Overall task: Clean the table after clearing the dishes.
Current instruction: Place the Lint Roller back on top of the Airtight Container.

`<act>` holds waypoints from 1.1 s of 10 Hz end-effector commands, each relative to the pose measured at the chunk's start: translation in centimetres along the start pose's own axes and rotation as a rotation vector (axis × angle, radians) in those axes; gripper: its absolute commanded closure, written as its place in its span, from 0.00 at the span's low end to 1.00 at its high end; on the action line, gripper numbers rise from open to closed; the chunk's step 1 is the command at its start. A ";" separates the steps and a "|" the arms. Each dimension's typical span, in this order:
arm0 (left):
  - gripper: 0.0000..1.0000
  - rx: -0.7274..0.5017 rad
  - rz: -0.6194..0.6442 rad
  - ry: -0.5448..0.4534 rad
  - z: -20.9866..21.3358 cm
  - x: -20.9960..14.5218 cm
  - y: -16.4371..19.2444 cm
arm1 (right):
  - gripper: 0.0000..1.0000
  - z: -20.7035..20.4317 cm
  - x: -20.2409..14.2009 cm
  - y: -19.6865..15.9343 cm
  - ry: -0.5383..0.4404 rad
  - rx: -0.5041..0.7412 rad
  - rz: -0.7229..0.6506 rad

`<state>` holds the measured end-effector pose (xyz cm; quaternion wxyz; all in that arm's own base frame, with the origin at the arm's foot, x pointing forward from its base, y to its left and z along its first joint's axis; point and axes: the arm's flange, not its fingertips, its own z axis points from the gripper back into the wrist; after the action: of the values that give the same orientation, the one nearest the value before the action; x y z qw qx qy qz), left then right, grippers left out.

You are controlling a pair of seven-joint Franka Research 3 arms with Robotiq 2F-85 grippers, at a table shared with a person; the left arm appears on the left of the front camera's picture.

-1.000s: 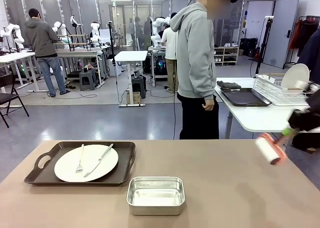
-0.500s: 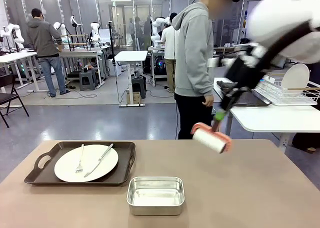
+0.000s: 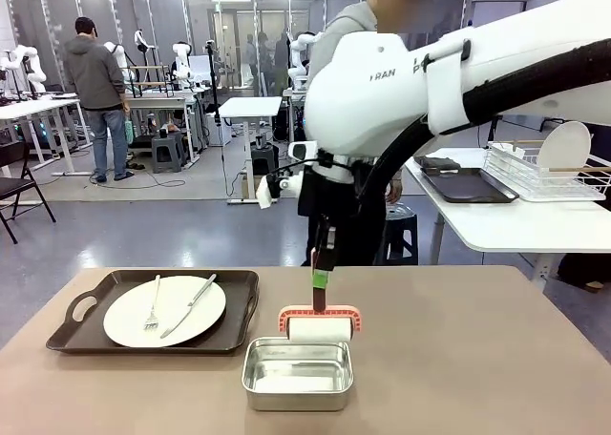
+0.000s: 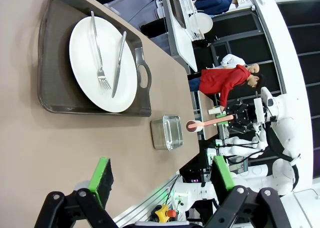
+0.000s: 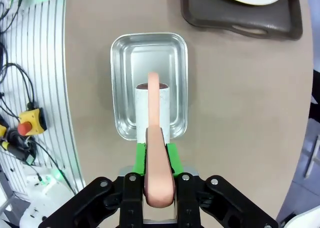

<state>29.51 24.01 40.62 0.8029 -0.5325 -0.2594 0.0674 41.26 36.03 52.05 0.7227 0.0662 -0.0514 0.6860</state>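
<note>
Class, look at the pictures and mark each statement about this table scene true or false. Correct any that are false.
1. The right pincer is shut on the handle of the lint roller. True.
2. The lint roller hangs over the tray. False: it hangs over the steel pan.
3. The plate on the tray carries a fork and a knife. True.
4. The left pincer grips a cloth. False: it is open and holds nothing.
5. The steel pan stands on the tray. False: it stands on the table, beside the tray.
</note>
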 end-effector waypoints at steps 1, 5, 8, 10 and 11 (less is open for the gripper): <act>0.00 -0.007 -0.006 0.003 0.3 0.0 -0.3 | 0.79 1.0 -0.1 0.0 -0.033 -0.081 0.006; 0.00 -0.007 -0.006 0.003 0.3 0.0 -0.3 | 0.79 0.0 0.0 0.0 0.000 0.000 0.000; 0.00 -0.007 -0.006 0.003 0.3 0.0 -0.3 | 0.79 -1.1 0.8 -0.7 0.002 -0.018 0.001; 0.00 -0.007 -0.006 0.003 0.3 0.0 -0.3 | 0.79 -2.8 2.1 -1.4 0.018 -0.007 -0.019; 0.00 -0.007 -0.006 0.003 0.3 0.0 -0.3 | 0.79 -3.8 2.6 -1.7 0.005 0.013 -0.006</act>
<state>29.51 24.00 40.62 0.8029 -0.5325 -0.2593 0.0674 42.62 37.82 48.86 0.7199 0.0733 -0.0430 0.6889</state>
